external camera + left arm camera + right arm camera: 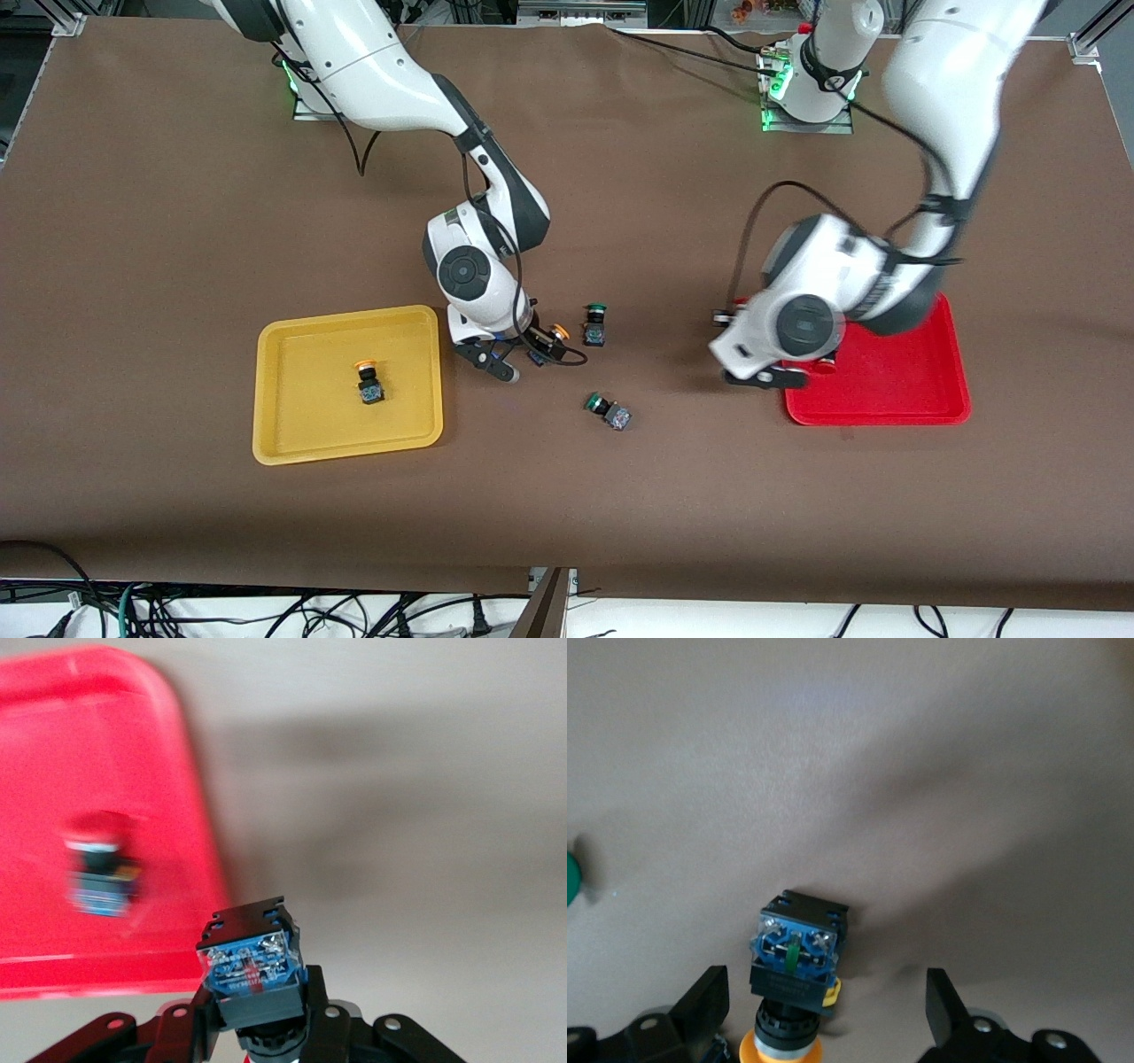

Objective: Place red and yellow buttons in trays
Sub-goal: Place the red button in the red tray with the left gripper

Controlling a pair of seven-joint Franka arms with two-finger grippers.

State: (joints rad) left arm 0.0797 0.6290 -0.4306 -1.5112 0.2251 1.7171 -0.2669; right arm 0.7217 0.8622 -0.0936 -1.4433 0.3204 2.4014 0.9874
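My right gripper [524,354] is open and low over the table beside the yellow tray [275,443]. A yellow-capped button [556,333] lies on the table between its fingers; it also shows in the right wrist view [796,961], with the gripper [824,1005] around it. Another yellow button [370,383] stands in the yellow tray. My left gripper [767,378] is shut on a button [252,966] with its cap mostly hidden, just off the red tray's [895,403] edge. A red button [97,877] lies in the red tray [133,753].
Two green-capped buttons lie on the table between the trays, one [594,323] close to my right gripper and one [608,411] nearer to the front camera. The green cap's edge shows in the right wrist view [571,881].
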